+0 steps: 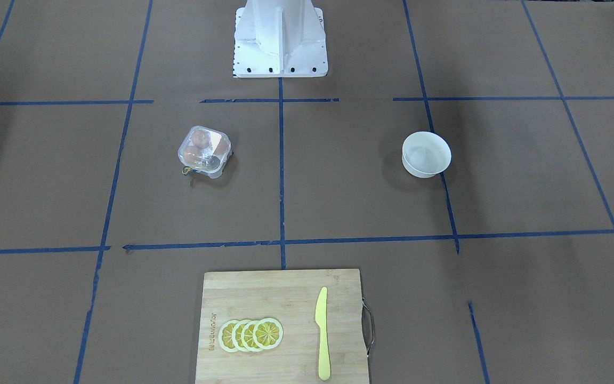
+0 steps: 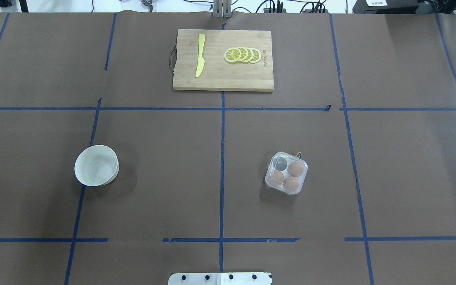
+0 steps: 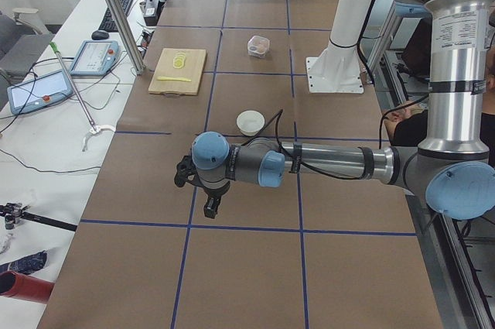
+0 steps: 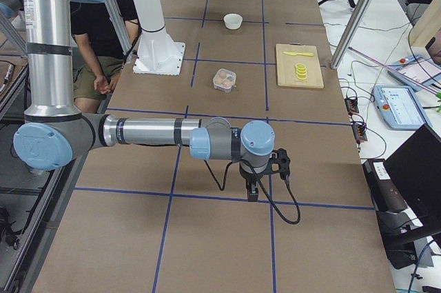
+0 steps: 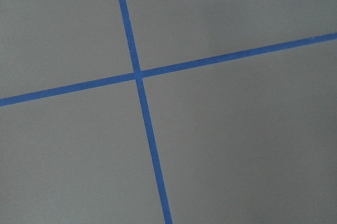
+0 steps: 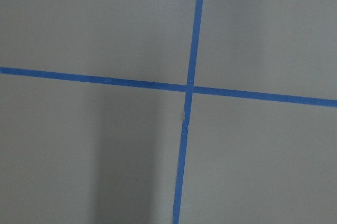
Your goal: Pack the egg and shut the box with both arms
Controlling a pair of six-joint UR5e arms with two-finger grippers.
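Note:
The box is a small clear four-cell carton on the robot's right half of the table, with a yellowish cord at one corner. Its lid looks folded down. Three tan-brown eggs sit in its cells; one cell looks empty. It also shows in the front view. My left gripper hangs over bare table far from the box, seen only in the left side view. My right gripper hangs likewise, seen only in the right side view. I cannot tell whether either is open or shut.
A round white bowl stands empty on the robot's left half. A wooden cutting board at the far edge holds lemon slices and a yellow knife. The white pedestal stands at the robot's side. Both wrist views show only brown paper and blue tape.

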